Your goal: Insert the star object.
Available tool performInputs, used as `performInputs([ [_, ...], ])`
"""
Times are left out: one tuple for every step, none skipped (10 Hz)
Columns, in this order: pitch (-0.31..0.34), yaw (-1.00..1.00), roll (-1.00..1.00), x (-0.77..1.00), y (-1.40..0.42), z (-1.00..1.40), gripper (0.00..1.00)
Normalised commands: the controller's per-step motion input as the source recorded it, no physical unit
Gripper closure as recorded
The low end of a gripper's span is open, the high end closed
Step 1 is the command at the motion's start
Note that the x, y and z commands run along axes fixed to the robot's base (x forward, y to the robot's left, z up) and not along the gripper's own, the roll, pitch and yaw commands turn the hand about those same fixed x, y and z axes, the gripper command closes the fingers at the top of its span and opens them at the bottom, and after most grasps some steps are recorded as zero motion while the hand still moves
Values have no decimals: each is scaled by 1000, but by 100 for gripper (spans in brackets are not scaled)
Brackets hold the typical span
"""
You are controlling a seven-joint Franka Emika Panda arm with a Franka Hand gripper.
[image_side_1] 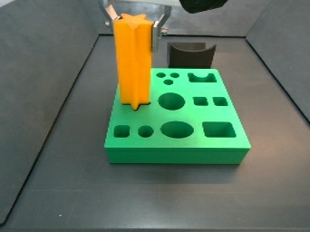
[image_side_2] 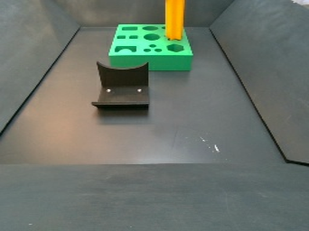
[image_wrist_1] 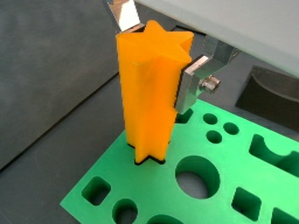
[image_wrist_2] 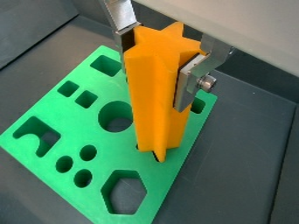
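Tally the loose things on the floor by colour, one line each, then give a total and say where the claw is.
Orange: 1, the star peg, upright with its lower end at the green block.
Green: 1, the block with shaped holes.
Dark grey: 1, the curved piece.
Total: 3.
The claw grips the peg's top end.

The tall ridged orange plastic star object stands upright on the green block with shaped holes, apparently in a hole near its left edge; the gripper clasps its top, upper centre of frame.
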Motion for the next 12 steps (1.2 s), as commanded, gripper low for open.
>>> performInputs([
  [-96,-400,-106,71,-54,-186,100],
  [-79,-349,-67,31,-34,-174,100],
  [-89,-377,-93,34,-17,-180,100],
  [-107,-326,-93,0,0,-234,100],
  [-117,-209,-97,0,0,-243,100],
  [-133,-71,-76,0,0,-309,100],
  [-119,0,-47,0,0,-400,100],
  [-101,0,-106,0,14,-380,100],
  [-90,9,-116,6,11,-323,100],
  [-84,0,-71,0,0,-331,100],
  [-69,0,0,0,0,-369,100],
  [-63,0,0,0,0,-389,100],
])
